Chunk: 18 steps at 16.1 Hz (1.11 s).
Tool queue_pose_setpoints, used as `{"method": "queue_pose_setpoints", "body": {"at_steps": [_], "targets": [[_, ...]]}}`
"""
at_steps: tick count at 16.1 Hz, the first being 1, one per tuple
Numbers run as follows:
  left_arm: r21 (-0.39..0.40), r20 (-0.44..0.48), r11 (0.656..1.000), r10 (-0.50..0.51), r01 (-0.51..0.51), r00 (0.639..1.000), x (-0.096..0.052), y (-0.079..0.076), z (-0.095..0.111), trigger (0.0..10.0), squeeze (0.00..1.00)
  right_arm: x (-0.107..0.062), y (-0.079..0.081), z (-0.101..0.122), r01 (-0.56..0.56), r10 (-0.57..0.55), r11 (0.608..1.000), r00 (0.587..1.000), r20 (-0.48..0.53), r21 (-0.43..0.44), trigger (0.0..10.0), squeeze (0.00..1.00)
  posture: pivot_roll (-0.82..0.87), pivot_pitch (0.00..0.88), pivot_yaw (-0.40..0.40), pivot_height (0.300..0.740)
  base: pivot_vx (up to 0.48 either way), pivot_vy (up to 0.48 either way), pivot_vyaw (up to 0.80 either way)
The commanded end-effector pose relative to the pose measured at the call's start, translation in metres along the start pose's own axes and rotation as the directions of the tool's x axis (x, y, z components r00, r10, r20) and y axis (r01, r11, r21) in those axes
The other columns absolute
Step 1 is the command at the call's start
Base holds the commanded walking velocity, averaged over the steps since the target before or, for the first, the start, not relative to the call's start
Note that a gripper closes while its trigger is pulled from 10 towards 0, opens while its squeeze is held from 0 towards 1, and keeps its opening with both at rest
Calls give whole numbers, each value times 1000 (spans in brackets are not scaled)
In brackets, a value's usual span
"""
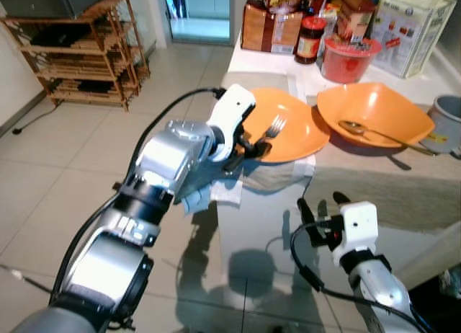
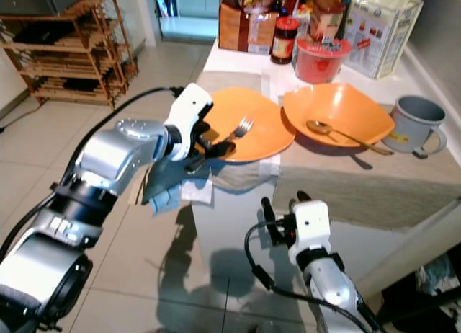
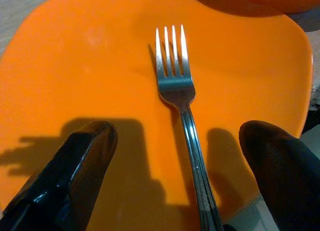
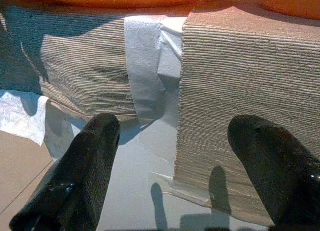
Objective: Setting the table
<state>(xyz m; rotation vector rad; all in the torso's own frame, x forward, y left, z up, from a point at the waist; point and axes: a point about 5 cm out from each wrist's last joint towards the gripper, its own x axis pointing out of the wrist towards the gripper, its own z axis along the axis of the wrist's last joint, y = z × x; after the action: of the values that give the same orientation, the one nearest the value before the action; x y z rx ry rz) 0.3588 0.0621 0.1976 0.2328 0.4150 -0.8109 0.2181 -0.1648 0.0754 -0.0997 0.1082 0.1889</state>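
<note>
The left gripper [image 3: 177, 176] is hovering spread wide around the handle of the fork [image 3: 176, 86], which is lying on the orange plate [image 1: 299, 135], and closing off-centre risks skidding it off the rim, while the right gripper [image 1: 322, 207] is waiting released.

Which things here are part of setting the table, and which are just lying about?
Job: fork between the left hand's open fingers, lying on the near orange plate; orange bowl with spoon; grey mug; placemats.

Lying about: red jar, food boxes, wooden shelf.
</note>
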Motion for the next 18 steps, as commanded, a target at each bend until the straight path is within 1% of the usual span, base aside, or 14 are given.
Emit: {"method": "queue_pose_setpoints", "body": {"at_steps": [1, 2, 5, 7, 8, 12, 14, 18], "targets": [[24, 12, 1000, 11, -11, 1000, -1, 2, 7, 10000, 0, 0, 0, 1, 5, -5, 1000, 1000, 0, -4, 10000, 0, -115, 18, 40, 727, 0, 0, 0], [33, 10, 999, 9, -10, 1000, 2, 5, 12, 10000, 0, 0, 0, 1, 5, -5, 1000, 1000, -2, -3, 10000, 0, -116, 19, 41, 727, 0, 0, 0], [43, 3, 999, 2, -2, 1000, 5, 6, 16, 10000, 0, 0, 0, 0, 5, -5, 1000, 1000, -4, -4, 10000, 0, -118, 19, 42, 727, 0, 0, 0], [54, -26, 998, -38, 40, 999, 12, 3, 18, 10000, 0, -1, 2, 0, 1, -1, 1000, 1000, -8, -3, 10000, 0, -120, 19, 44, 727, 0, 0, 0], [46, -43, 997, -60, 62, 997, 15, 0, 16, 10000, 0, -1, 2, -1, 1, -1, 1000, 1000, -8, -2, 10000, 0, -123, 19, 48, 727, 0, 0, 0], [29, -90, 995, -92, 95, 992, 21, -1, 8, 10000, 0, -2, 3, -1, 1, -1, 1000, 1000, -12, 0, 10000, 0, -124, 26, 50, 727, 0, 0, 0], [12, -121, 996, -87, 89, 989, 23, 2, 2, 10000, 0, -3, 4, -1, -1, 1, 1000, 1000, -16, 1, 10000, 0, -122, 28, 48, 727, 0, 0, 0], [-16, -144, 997, -81, 80, 986, 24, 6, -2, 10000, 0, -3, 4, -2, -6, 6, 1000, 1000, -22, 1, 10000, 0, -121, 27, 47, 727, 0, 0, 0]]}}
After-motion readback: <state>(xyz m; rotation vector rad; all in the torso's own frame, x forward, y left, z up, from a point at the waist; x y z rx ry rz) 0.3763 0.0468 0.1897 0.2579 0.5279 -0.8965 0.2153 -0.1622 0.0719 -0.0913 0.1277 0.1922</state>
